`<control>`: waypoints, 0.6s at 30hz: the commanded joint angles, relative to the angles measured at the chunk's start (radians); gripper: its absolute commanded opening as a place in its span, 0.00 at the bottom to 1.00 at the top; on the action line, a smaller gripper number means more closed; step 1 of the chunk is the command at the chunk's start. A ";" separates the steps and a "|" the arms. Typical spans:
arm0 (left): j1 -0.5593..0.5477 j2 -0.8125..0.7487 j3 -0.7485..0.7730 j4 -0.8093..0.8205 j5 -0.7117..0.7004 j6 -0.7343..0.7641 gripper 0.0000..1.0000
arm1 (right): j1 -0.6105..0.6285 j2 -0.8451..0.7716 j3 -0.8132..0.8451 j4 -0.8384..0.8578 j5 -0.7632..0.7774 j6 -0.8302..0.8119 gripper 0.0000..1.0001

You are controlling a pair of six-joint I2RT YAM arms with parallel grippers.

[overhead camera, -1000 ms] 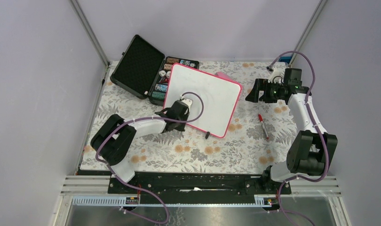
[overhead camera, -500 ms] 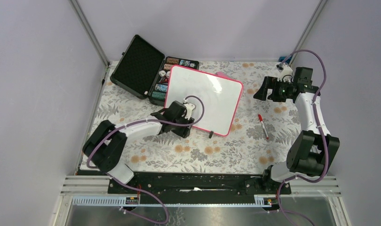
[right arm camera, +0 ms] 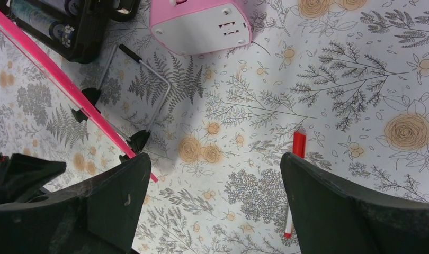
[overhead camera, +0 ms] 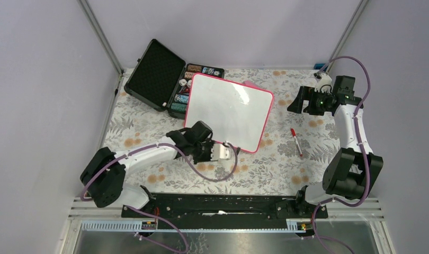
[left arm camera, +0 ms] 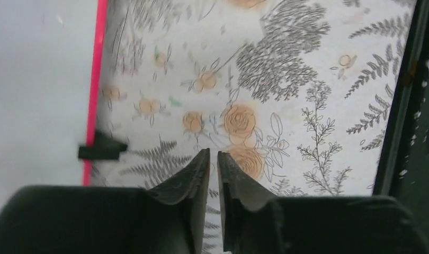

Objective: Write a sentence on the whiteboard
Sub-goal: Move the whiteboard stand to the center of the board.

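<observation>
No text, label, brand or number can be read; the whiteboard face shows no legible writing.

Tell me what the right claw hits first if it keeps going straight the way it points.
Probably the bare tablecloth: the right claw points at it, between the whiteboard edge and the red marker. Depth is unclear.
</observation>
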 commanded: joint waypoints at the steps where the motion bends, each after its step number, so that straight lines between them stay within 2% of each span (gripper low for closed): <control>1: -0.093 0.019 0.074 0.061 0.039 0.413 0.15 | -0.015 -0.039 0.032 -0.013 -0.031 0.010 0.99; 4: -0.142 0.124 0.123 0.130 0.034 0.460 0.07 | -0.028 -0.036 0.031 -0.018 -0.033 0.005 0.99; 9: -0.191 0.262 0.191 0.173 0.011 0.538 0.01 | -0.064 -0.037 0.048 -0.068 -0.038 -0.052 0.99; 13: -0.192 0.348 0.249 0.173 -0.009 0.543 0.00 | -0.105 -0.025 0.061 -0.107 -0.054 -0.097 0.99; 18: -0.193 0.418 0.252 0.220 -0.052 0.574 0.00 | -0.143 -0.003 0.070 -0.120 -0.078 -0.123 0.99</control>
